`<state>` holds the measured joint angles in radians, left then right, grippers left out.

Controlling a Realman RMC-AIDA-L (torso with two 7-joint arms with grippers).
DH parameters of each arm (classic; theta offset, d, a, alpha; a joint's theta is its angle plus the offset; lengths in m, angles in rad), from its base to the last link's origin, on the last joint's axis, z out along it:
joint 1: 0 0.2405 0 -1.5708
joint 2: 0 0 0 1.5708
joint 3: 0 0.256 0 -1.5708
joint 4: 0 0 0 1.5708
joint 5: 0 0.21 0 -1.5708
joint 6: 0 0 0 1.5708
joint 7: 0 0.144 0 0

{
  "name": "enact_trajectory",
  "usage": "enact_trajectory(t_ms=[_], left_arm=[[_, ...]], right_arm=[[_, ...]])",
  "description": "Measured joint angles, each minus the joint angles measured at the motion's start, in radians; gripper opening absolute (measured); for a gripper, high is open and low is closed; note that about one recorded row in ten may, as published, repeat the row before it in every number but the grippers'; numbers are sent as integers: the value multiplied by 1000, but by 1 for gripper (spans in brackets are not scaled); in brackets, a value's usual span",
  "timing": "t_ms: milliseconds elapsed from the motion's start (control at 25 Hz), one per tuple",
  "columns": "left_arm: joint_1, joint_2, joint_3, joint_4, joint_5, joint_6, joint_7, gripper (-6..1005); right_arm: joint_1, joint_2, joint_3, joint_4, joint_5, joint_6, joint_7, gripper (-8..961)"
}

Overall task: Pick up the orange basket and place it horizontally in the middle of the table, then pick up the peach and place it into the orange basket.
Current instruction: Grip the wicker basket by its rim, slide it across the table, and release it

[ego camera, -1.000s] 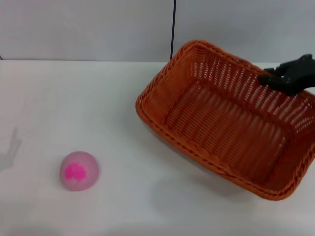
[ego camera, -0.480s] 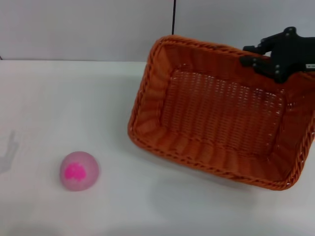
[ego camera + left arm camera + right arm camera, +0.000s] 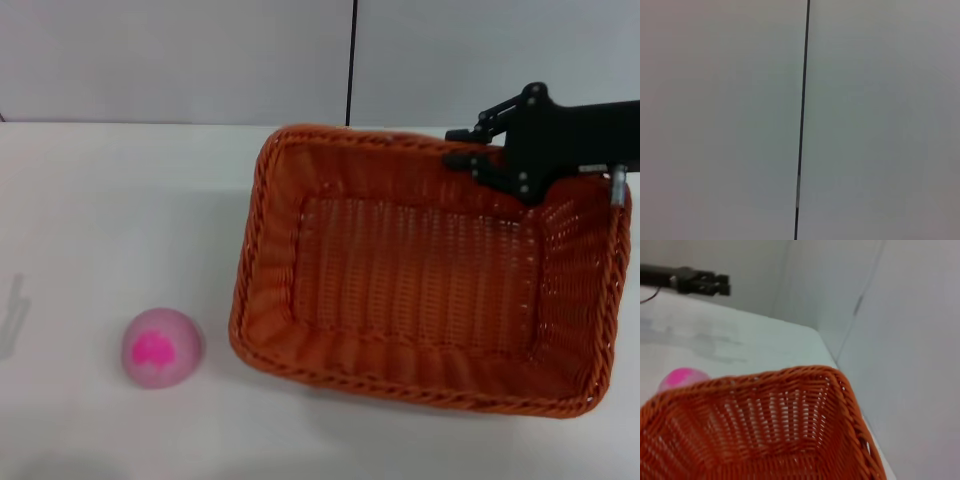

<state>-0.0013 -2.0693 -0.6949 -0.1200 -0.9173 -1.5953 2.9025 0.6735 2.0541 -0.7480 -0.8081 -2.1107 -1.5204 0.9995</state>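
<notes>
right gripper (image 3: 478, 160): black claw, clamped on the far braided rim of the orange basket, toward the basket's right end; its arm runs off the right edge of the head view.

table (image 3: 120, 200): wide white tabletop, below the claw and spreading out to its left and toward the robot.

orange basket (image 3: 420, 290): large woven wicker basket, grasped by the right claw at its far rim. its body lies on the near side of the claw, long side running left to right, opening upward, ribbed floor in plain sight. whether its base touches the table or hangs just above it cannot be told. in the right wrist view one flared corner (image 3: 835, 375) fills the foreground.

left gripper (image 3: 700, 282): dark, seen only in the right wrist view, far beyond the basket, above the table and well apart from everything; open or closed cannot be told. its own wrist view shows only a pale wall with a dark vertical seam.

peach (image 3: 162, 347): small pale-pink ball with a magenta blotch, on the table well to the claw's left and nearer the robot, just beside the basket's left end, not touching.
</notes>
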Motion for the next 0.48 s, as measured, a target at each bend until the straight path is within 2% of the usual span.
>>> enact_trajectory(t_ms=[480], left_arm=[[6, 0, 16, 1, 0, -17, 0, 817]], right_arm=[[1, 10, -46, 8, 3, 2, -210, 169]])
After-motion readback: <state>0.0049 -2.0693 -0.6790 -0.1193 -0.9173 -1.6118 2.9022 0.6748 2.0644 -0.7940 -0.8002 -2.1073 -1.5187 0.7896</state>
